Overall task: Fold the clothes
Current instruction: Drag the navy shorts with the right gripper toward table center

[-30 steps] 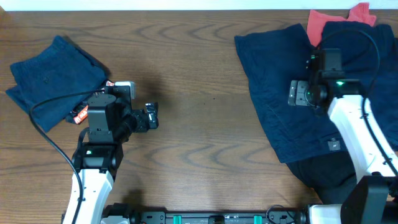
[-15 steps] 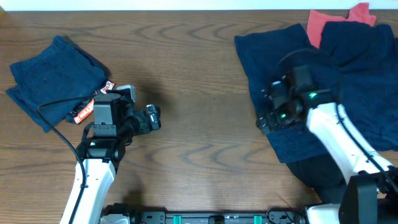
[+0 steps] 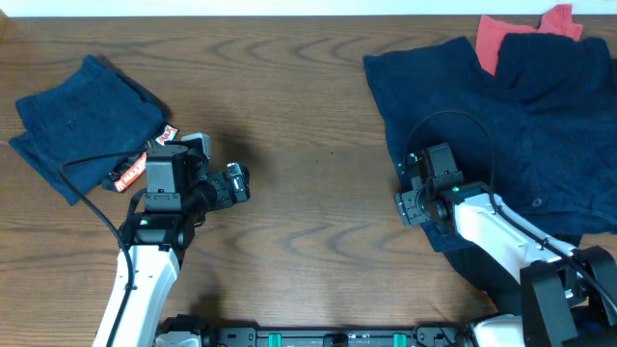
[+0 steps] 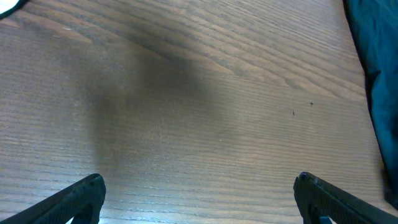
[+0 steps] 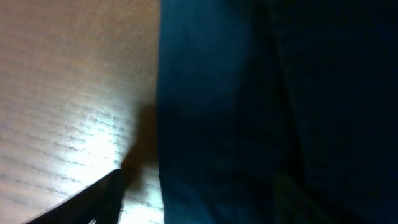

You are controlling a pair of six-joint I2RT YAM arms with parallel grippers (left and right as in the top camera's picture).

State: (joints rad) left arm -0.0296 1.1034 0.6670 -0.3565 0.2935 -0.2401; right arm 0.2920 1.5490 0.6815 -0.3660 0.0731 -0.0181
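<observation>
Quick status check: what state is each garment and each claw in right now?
Left navy shorts: folded.
Right navy shorts: spread out, unfolded.
Coral-red piece: partly covered, unfolded.
Black garment: mostly covered.
Left claw: open, empty.
Right claw: at fabric edge, grip unclear.

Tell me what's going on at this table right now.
Two robot arms are folding clothes. The folded navy shorts lie at the far left, an orange-and-black tag at their edge. The left arm hovers over the wooden table, jaws open and empty. The right arm has its jaws at the near left edge of the unfolded navy shorts; whether they grip is unclear.
</observation>
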